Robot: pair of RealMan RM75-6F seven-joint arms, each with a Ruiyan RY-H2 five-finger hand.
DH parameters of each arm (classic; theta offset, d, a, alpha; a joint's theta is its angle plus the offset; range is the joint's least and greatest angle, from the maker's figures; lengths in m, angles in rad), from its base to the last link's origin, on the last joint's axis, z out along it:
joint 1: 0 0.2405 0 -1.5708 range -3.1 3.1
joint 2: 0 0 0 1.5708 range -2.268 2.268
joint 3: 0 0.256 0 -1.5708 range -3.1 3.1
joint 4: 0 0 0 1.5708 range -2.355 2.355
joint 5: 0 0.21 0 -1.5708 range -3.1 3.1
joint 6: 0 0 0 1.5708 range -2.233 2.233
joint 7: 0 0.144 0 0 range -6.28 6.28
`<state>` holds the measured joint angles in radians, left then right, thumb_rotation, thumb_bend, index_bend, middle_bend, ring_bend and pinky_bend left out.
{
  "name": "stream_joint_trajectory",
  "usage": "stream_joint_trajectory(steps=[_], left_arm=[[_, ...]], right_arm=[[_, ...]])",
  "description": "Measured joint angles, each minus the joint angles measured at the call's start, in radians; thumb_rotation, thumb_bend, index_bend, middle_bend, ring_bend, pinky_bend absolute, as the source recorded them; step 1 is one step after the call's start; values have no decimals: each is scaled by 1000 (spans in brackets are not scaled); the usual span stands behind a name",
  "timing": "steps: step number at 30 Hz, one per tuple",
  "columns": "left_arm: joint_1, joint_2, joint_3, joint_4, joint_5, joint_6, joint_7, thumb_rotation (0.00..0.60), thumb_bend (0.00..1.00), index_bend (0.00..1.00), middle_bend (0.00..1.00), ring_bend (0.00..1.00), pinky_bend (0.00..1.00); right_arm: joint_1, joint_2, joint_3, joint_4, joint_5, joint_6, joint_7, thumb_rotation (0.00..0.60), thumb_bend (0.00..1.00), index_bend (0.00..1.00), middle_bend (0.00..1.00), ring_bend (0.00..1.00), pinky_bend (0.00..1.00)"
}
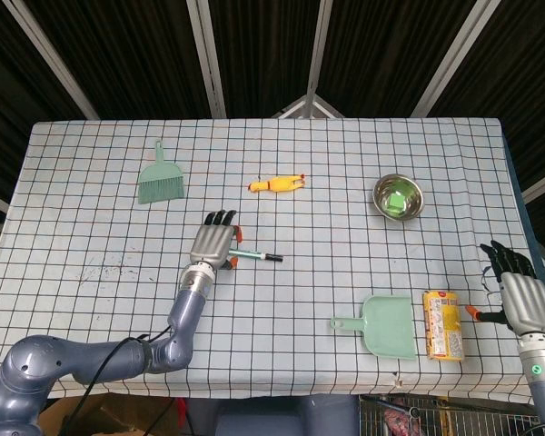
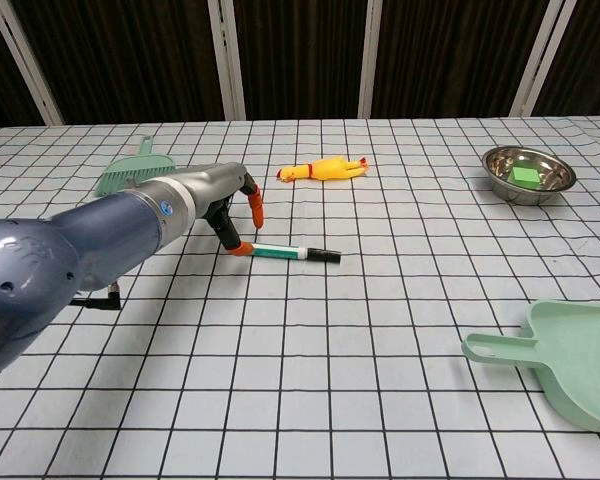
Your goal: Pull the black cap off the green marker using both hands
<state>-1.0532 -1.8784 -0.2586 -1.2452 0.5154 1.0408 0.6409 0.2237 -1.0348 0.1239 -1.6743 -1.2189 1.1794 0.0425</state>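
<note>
1. Head view: we see the green marker [image 1: 252, 256] lying mid-table, black cap [image 1: 273, 259] at its right end.
2. Left hand [image 1: 213, 243] sits over the marker's left end, fingers spread, grasping nothing.
3. Right hand [image 1: 518, 297] is at the table's right edge, fingers apart, empty, just right of the yellow packet [image 1: 442, 324].
4. Chest view: an orange fingertip [image 2: 239, 249] touches the marker's left end; cap is on.
</note>
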Motion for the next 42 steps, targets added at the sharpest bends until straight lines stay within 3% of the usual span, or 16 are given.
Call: stream_joint_trajectory(steps=[9,28,42], left_arm=[[-5,-54,-11,78,21,-40,5,600,423,455,50,0,0],[0,-97,-33,135,45,-78,13,600,450,517,78,0,0],[7,-116,-51,162,55,-86,18,600,578,588,146,0,0]], right_arm=[[-3,-4,-2,19,0,-4,17,600,164,97,0,0,0],[-6,-12,-4,44,-7,-10,43,600,164,97,0,0,0],[-3,-9,-3,40,-7,-14,35,600,164,97,0,0,0]])
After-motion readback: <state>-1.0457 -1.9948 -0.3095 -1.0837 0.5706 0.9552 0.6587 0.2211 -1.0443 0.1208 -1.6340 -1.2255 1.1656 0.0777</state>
